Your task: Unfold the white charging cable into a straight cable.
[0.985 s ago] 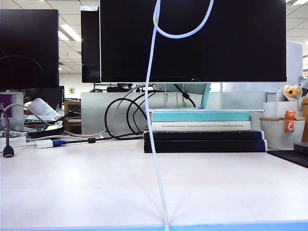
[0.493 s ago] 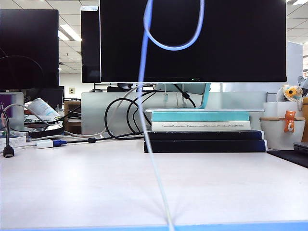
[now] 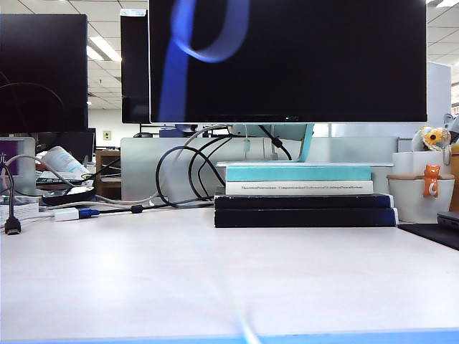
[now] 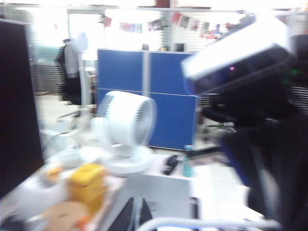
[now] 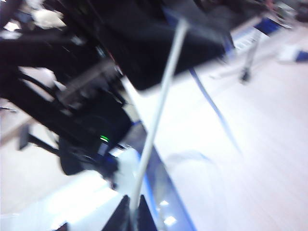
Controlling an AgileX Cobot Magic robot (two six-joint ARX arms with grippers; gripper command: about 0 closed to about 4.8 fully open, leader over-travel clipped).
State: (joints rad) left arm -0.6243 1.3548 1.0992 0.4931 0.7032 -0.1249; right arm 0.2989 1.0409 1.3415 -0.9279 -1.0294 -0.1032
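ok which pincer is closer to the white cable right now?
Right. The right pincer is shut on the white charging cable, which runs out between its tips. The left pincer is shut, cable passing just beside its tips.

An open-plan office: black monitors point(image 3: 287, 61) stand on the pale table point(image 3: 143, 265), ceiling panel lights point(image 3: 105, 49) run overhead, books point(image 3: 305, 197) are stacked under a screen, and blue cubicle partitions point(image 4: 159, 96) stand behind a desk fan point(image 4: 127, 127)
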